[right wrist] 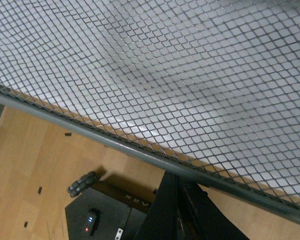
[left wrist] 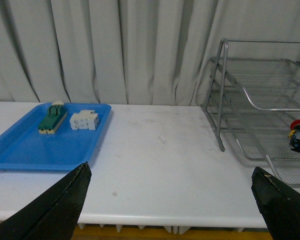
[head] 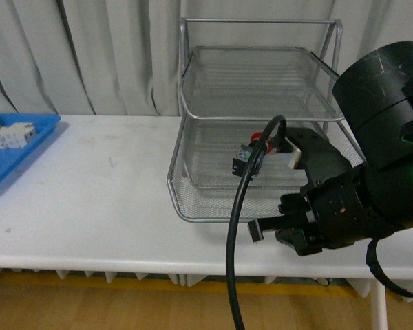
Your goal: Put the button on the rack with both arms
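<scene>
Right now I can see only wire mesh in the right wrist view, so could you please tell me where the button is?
Observer: The button lies in the pulled-out lower tray of the rack.
Operator: Thank you. Is the right arm holding it?
Observer: No. In the front view the right arm ends close beside the button, but its jaws are shut.
Operator: And the left side?
Observer: The left gripper is open and empty in front of the white table, facing it.
</scene>
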